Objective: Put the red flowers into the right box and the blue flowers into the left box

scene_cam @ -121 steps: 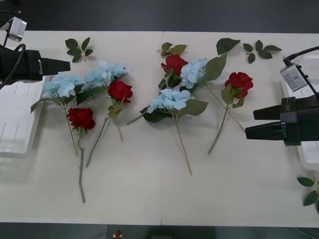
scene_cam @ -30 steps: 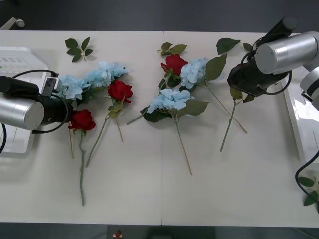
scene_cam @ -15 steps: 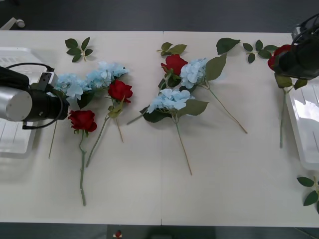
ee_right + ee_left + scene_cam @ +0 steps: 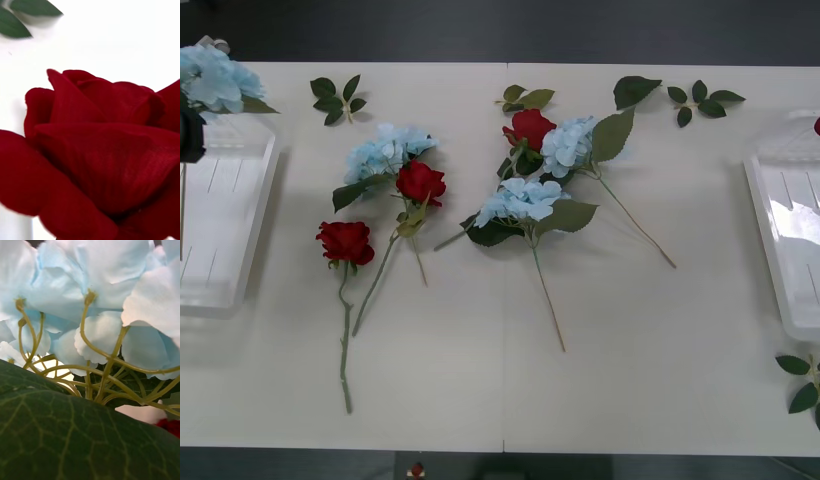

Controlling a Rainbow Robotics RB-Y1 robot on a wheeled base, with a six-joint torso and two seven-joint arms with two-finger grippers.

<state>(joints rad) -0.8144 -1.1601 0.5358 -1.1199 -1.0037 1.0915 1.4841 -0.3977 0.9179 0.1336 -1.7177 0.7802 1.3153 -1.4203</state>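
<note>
Over at the desk's (image 4: 630,370) left edge, a pale-blue flower cluster (image 4: 212,78) sits lifted above the far end of the left box (image 4: 240,215), a white bin with slots in its floor. A dark bit of the left gripper (image 4: 190,133) peeks in just beneath the bloom; whether its fingers are closed I cannot tell. The left wrist view is right up against that cluster (image 4: 93,288): many small soft petals on thin yellow-green stalks fanning from one stem, a big veined green leaf (image 4: 75,435) across the front.

On the right, the right box (image 4: 792,230) lies along the desk's right edge, and a sliver of red shows at its far corner. The right wrist view has a red rose (image 4: 101,157) close up, deep crimson, layered cloth petals; the right gripper's state I cannot tell.

Left on the desk: three red roses (image 4: 345,241) and three blue clusters (image 4: 520,199), stems crossing near the middle, with loose leaf sprigs (image 4: 338,98) along the far edge.
</note>
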